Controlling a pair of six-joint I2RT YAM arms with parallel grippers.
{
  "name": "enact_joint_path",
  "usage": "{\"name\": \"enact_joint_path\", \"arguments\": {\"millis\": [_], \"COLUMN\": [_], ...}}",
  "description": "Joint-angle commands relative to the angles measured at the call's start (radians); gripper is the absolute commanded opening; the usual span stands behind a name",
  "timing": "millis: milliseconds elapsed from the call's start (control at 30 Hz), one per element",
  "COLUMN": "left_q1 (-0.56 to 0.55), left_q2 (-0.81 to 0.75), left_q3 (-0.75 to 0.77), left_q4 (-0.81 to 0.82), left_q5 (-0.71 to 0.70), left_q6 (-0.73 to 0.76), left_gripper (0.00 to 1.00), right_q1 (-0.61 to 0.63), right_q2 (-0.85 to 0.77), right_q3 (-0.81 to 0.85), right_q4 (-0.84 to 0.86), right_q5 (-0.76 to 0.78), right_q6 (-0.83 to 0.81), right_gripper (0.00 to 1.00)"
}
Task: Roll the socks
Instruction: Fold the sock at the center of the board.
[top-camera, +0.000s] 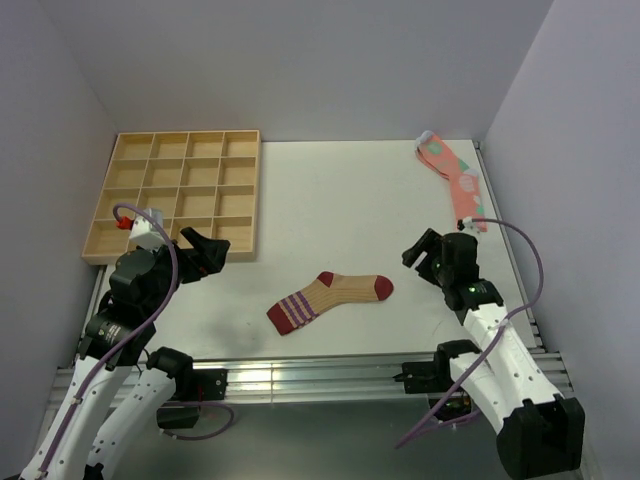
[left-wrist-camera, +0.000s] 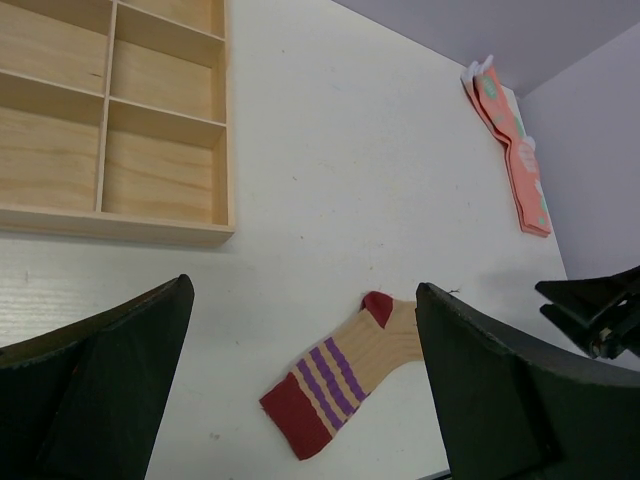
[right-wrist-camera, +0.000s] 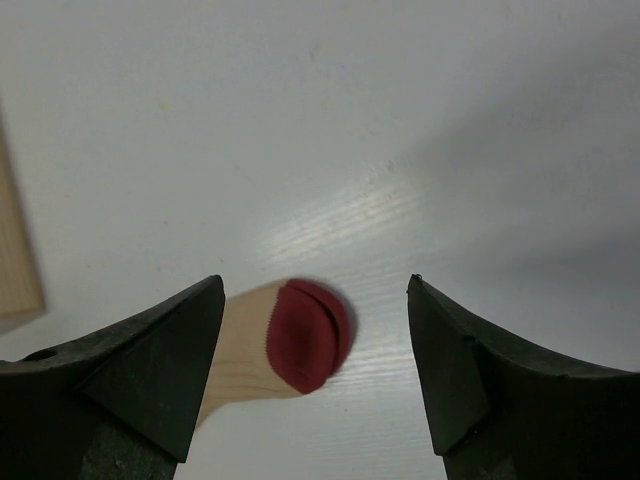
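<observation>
A tan sock (top-camera: 330, 299) with purple stripes, a red cuff and a red toe lies flat near the table's front middle. It also shows in the left wrist view (left-wrist-camera: 345, 385); its red toe (right-wrist-camera: 305, 335) shows in the right wrist view. A pink-orange patterned sock (top-camera: 455, 180) lies at the far right, also in the left wrist view (left-wrist-camera: 512, 145). My left gripper (top-camera: 207, 252) is open and empty, above the table left of the tan sock. My right gripper (top-camera: 425, 252) is open and empty, right of the sock's toe.
A wooden tray (top-camera: 180, 190) with several compartments sits at the back left, its corner also in the left wrist view (left-wrist-camera: 110, 130). Grey walls close in the table on the left, back and right.
</observation>
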Motion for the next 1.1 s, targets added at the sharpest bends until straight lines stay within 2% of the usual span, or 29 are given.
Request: {"name": "enact_joint_path", "arguments": {"millis": [0,167,400,733,867,967,1067], "left_q1": [0.004,0.004,0.006,0.004,0.004,0.004,0.004], "left_q2": [-0.009,-0.014,-0.018,0.002,0.006,0.006,0.008], "left_q3": [0.003,0.003,0.001,0.001,0.000,0.001,0.000], "left_q4": [0.042,0.042,0.043,0.045,0.045,0.045,0.043], "left_q5": [0.016,0.020,0.019,0.031,0.030,0.028,0.027], "left_q6": [0.022,0.023,0.022,0.025,0.023,0.023,0.023], "left_gripper": [0.99,1.00,0.99,1.00,1.00,0.99,1.00], "right_q1": [0.012,0.057,0.218,0.249,0.251,0.251,0.252], "right_q2": [0.015,0.053,0.191,0.177,0.188,0.191,0.199], "right_q3": [-0.060,-0.104,-0.124,-0.177,-0.175,-0.175,-0.172], "right_q4": [0.058,0.124,0.195,0.212,0.209,0.215,0.214], "right_q5": [0.003,0.008,0.081,0.135,0.132,0.134,0.135], "right_q6": [0.048,0.097,0.176,0.217,0.222,0.222,0.222], "right_gripper": [0.80,0.78,0.71,0.67,0.53,0.46,0.45]}}
